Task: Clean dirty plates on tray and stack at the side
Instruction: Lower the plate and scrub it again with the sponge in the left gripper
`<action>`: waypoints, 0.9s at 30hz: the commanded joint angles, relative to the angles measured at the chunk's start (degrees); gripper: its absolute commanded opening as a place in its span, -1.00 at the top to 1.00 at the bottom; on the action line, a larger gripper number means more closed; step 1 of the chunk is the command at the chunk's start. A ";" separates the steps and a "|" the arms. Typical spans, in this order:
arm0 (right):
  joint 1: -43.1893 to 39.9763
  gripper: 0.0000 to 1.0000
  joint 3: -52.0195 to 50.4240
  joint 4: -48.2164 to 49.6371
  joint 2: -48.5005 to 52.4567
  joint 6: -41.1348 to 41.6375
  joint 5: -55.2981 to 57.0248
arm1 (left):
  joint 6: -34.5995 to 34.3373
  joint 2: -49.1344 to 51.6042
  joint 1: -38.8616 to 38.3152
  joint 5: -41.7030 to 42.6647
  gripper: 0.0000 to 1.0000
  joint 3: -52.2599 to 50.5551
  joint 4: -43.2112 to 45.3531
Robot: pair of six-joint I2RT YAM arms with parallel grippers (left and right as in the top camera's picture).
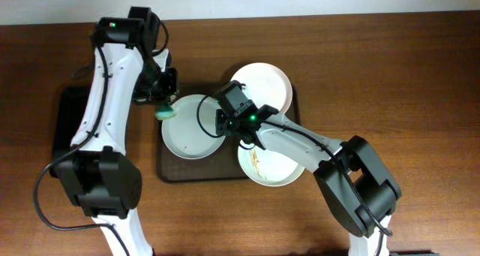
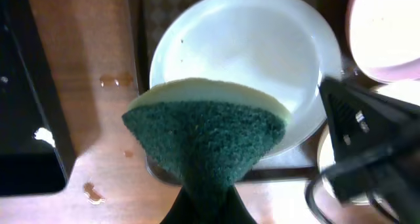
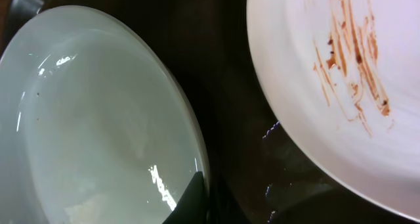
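- The left gripper (image 2: 205, 209) is clamping a green sponge (image 2: 207, 135) and holding it at the left edge of the greenish plate (image 1: 191, 130).
- The right gripper (image 1: 238, 128) is pinching that plate's right rim.
- The plate is lying on the tray (image 1: 169, 171), beside a smeared plate (image 1: 271, 166).

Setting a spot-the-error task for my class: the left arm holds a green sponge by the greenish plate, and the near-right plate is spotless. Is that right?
Not quite. The near-right plate is not spotless: it carries brown-orange smears, plain in the right wrist view. The rest stands: the left jaws hold the green sponge by the greenish plate.
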 commanded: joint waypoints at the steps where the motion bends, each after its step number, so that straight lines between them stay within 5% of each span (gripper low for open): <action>1: -0.94 0.92 0.61 0.42 0.44 1.11 -0.37 | -6.64 0.24 0.11 -1.75 0.99 -8.98 6.12; 12: -1.36 0.92 0.61 0.55 2.99 1.75 -0.55 | -13.79 0.26 -6.12 -3.80 0.99 -33.92 29.22; 17: -1.36 0.92 0.61 0.46 2.99 1.75 -0.55 | -17.57 0.26 -6.38 -4.22 0.99 -49.66 55.69; 23: -1.38 0.92 0.61 0.50 3.08 1.75 -0.31 | -17.44 0.26 -9.99 -12.09 0.99 -56.81 57.48; 27: -1.38 0.92 0.61 0.72 3.85 1.75 -0.33 | -17.31 0.24 -12.74 -18.36 0.99 -56.15 49.59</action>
